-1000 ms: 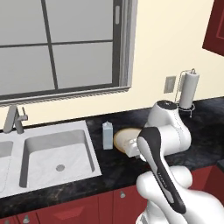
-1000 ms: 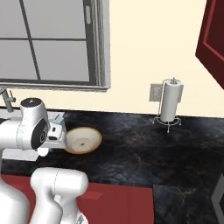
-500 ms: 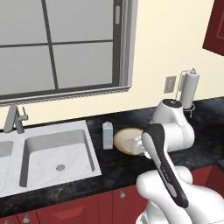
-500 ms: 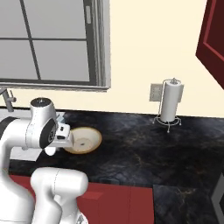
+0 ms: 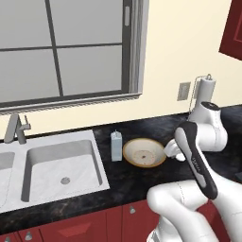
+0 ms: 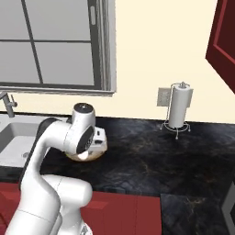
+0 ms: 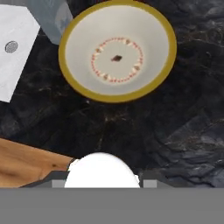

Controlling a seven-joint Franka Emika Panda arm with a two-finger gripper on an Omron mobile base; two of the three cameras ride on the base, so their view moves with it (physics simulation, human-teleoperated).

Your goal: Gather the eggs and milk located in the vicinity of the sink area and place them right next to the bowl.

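Hand (image 6: 98,141) hung low over the worktop in front of the bowl (image 5: 144,152), clenched. The egg sat between its fingers. In the hand view the bowl lay at 12 o'clock, close below.

Milk (image 5: 116,145) stood upright on the worktop (image 5: 151,125), just beside the bowl at its 9 o'clock; that half of the task looked done. The egg was still in the hand.

Risks, as I judged them:
- Letting go of the egg from above hard stone could crack it or send it rolling, and the front edge was near.
- Letting go over the rim would drop it into the bowl rather than beside it.
- A sweep toward the bowl could clip it and push it into the milk, tipping the tall, narrow carton.

Surface: black marbled stone, glossy, flat, no lip seen. Sink (image 5: 47,156) was set in it at 9 o'clock of the milk, with the faucet (image 5: 14,128) behind.

Room: cream wall, large grey-framed window (image 5: 71,47) over the sink, outlet (image 5: 184,90), and a paper-towel roll (image 6: 179,108) at 2 o'clock of the bowl, well apart. Red cabinets (image 5: 80,229) ran below.
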